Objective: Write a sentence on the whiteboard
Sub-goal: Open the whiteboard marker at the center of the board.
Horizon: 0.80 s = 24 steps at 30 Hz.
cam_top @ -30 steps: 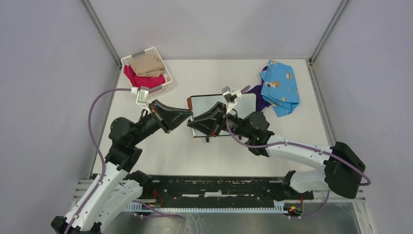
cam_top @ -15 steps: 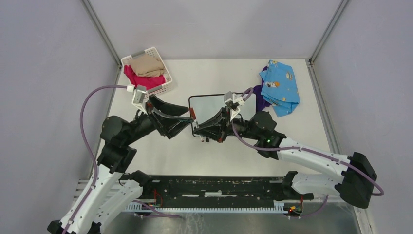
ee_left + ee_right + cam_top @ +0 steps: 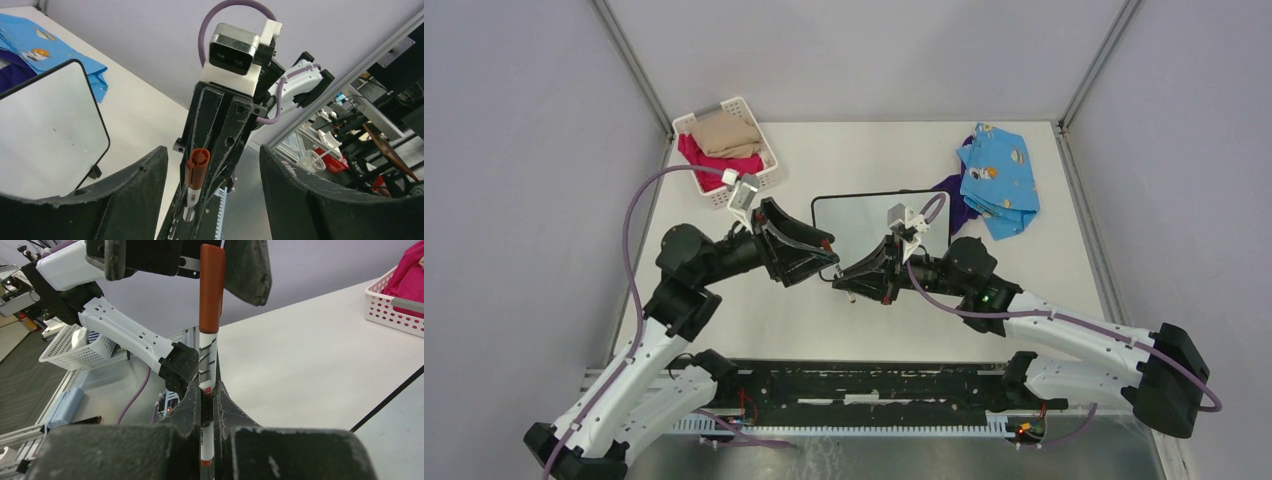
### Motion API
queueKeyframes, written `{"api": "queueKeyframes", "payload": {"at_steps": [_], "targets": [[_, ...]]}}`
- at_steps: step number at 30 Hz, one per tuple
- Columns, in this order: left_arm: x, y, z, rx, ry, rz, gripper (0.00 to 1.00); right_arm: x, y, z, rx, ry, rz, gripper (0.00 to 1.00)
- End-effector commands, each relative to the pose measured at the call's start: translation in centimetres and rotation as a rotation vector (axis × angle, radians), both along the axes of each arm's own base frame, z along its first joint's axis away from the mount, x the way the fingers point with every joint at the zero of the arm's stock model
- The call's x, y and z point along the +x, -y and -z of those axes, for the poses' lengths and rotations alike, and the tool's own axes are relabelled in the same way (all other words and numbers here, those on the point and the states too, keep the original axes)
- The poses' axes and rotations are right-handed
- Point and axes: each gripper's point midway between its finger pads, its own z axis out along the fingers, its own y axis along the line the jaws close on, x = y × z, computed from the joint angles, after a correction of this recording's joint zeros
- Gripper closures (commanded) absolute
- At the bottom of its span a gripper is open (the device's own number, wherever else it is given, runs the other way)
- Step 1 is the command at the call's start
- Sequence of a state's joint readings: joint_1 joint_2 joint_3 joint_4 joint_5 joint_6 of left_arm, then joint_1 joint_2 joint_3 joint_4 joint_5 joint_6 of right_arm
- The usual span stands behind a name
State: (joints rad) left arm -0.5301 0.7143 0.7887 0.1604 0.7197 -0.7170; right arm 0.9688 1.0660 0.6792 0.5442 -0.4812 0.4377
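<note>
The right fingers (image 3: 186, 405) are clamped shut on a marker (image 3: 208, 360), pinching its lower barrel. The marker has a round white barrel printed with slanted black lettering too blurred to read. A small red mark shows just above the grip, and a smooth rust-red cap (image 3: 212, 285) sits on top.

The left fingers (image 3: 131, 190) are rough, matte black plastic with scuffed edges. They are spread wide, one on each side of the capped end. Whether they touch the cap I cannot tell.

The whiteboard (image 3: 859, 222) lies on the white worktop (image 3: 844, 150) just beyond both sets of fingers, near the middle. It is a glossy pale rectangle in a thin black frame with rounded corners. A small black foot (image 3: 92, 172) shows at its edge in the left wrist view. The right wrist overhangs its near side.

At the far left stands a white perforated plastic basket (image 3: 769, 165) holding tan and magenta cloth. At the far right lies a folded blue cloth (image 3: 999, 180) printed with small cartoon figures. It rests on a purple cloth (image 3: 954, 200) that touches the whiteboard's far right corner.
</note>
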Motion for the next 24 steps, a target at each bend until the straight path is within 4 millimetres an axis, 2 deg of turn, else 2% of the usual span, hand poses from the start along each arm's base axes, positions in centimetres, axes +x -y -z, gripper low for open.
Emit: {"api": "queueKeyframes", "payload": {"at_steps": [1,8,16,19,24], "targets": [[-1.4,0.8,-1.0,-0.031,0.039,0.073,0.31,-0.5,0.0,-2.0,0.062,0.043,-0.019,0.99],[-1.4,1.3,-0.4,-0.029,0.034,0.066,0.56,-0.5,0.0,-1.7,0.061,0.041,-0.019,1.00],[-1.3,1.3,-0.1,-0.027,0.030,0.052,0.69,-0.5,0.2,-1.8,0.065,0.051,-0.009,1.00],[-1.1,1.1,0.1,-0.020,0.029,0.033,0.68,-0.5,0.3,-1.7,0.062,0.049,-0.007,1.00],[-1.3,0.6,-0.1,-0.021,0.043,0.012,0.59,-0.5,0.5,-1.3,0.056,0.053,-0.003,1.00]]}}
